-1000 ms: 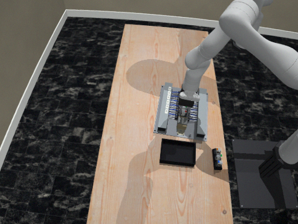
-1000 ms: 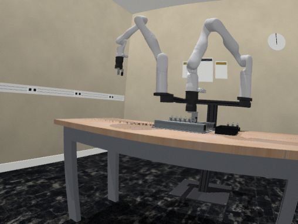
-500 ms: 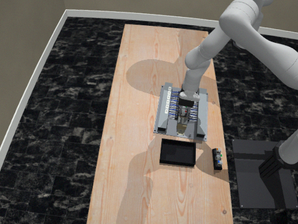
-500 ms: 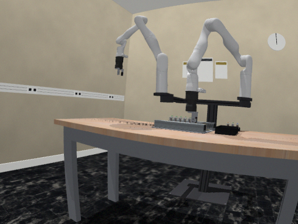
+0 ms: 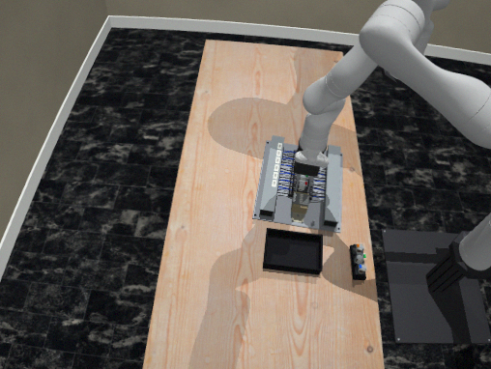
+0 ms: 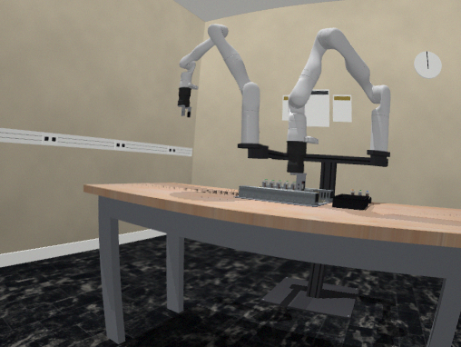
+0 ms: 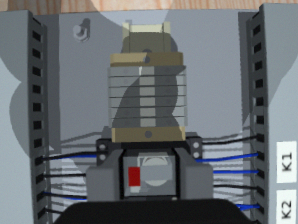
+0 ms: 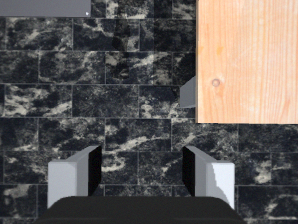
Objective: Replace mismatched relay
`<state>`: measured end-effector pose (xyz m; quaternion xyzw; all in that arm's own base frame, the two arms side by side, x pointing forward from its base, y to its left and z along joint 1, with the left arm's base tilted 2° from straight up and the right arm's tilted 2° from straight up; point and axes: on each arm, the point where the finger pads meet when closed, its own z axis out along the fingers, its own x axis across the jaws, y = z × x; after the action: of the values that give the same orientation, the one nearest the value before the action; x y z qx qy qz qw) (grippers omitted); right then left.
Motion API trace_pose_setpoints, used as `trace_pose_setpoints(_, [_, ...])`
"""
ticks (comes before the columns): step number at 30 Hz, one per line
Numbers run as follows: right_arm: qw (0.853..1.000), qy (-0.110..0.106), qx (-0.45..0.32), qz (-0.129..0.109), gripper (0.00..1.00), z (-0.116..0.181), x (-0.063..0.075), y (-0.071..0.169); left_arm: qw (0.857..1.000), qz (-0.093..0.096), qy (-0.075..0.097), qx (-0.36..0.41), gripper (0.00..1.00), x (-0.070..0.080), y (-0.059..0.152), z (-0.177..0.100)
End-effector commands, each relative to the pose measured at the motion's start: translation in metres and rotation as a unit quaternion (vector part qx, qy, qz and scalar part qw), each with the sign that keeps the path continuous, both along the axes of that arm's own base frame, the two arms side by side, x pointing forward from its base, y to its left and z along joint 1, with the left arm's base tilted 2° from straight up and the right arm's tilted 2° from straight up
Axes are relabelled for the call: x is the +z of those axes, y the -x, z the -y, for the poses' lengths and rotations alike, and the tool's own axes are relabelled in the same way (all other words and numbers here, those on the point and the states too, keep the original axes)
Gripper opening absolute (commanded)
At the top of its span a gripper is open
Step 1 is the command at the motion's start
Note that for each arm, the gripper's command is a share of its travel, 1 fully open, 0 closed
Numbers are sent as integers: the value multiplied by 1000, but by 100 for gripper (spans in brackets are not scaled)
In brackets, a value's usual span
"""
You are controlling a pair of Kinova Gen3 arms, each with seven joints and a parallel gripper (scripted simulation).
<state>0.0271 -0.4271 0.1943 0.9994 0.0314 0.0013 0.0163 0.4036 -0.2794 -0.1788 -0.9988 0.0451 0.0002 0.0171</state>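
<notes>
Red-button relay in the left claw's grip at the K1 end

The clear box-shaped relay with a red button (image 5: 303, 184) (image 6: 303, 184) (image 7: 156, 173) sits directly between the fingers of the left claw (image 5: 303, 184) (image 6: 301, 186) (image 7: 149, 165), which is closed on it; the fingers bear on the sides facing the wire ducts, so the grip runs across the row; its red button lies on the left in the wrist view, and it looks upright at the socket. Its long axis is hard to call from above; the coming pull looks to be straight up, the left arm being much the nearer.

Around it, the grey metal relay panel (image 5: 268, 185) (image 6: 277, 193) (image 7: 212, 32) looks flat on the pale wooden surface (image 5: 217, 217) (image 6: 218, 206) (image 7: 200, 4) (image 8: 250, 60); being loose, it could lift with a hard tug. Beyond the K1 end, the black rectangular tray (image 5: 293, 271) (image 6: 350, 203) has nothing in it; beside that, the small black rack (image 5: 360, 277) holds three spares, orange, green and blue-buttoned; green looks the likely match; the right claw (image 6: 186, 113) (image 8: 142, 163) hangs open, well apart.
</notes>
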Motion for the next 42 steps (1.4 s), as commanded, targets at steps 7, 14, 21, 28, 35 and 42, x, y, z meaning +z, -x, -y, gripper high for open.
trace_pose_setpoints(7, [1000,1,0,0,100,0,1,0,1000,-3,0,0,0,1,-1,1])
trace_pose_setpoints(14, [1000,1,0,0,100,0,1,0,1000,-7,0,0,0,1,-1,1])
trace_pose_setpoints(21, [1000,1,0,0,100,0,1,0,1000,-10,0,0,0,1,-2,1])
trace_pose_setpoints(28, [1000,1,0,0,100,0,1,0,1000,-7,0,0,0,1,-1,1])
trace_pose_setpoints(35, [1000,1,0,0,100,0,1,0,1000,-3,0,0,0,1,-1,1])
trace_pose_setpoints(42, [1000,1,0,0,100,0,1,0,1000,0,1,0,0,1,-1,1])
